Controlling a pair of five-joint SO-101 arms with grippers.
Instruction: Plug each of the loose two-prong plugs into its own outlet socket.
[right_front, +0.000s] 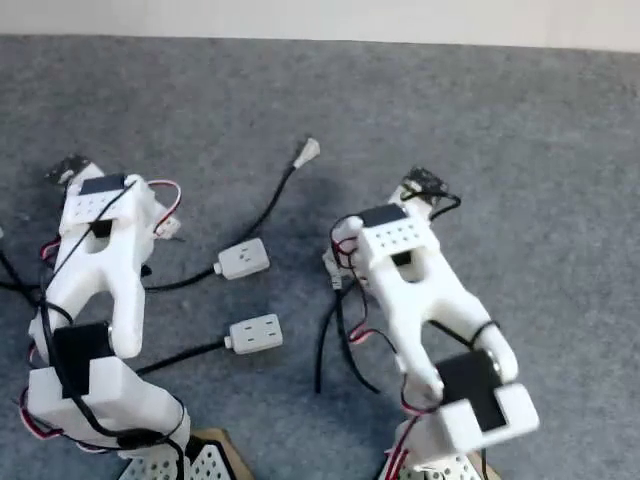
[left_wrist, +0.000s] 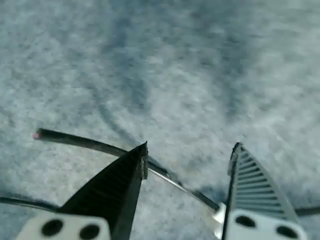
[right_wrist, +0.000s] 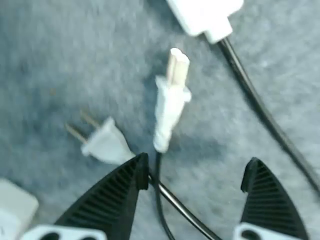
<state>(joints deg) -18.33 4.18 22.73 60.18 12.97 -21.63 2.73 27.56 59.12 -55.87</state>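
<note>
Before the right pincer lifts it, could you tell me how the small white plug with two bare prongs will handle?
The small white two-prong plug looks light and should lift easily. Its thin black cord lies slack, so it will probably flop and drag. The smooth tapered body might slip in the open right pincer.
</note>
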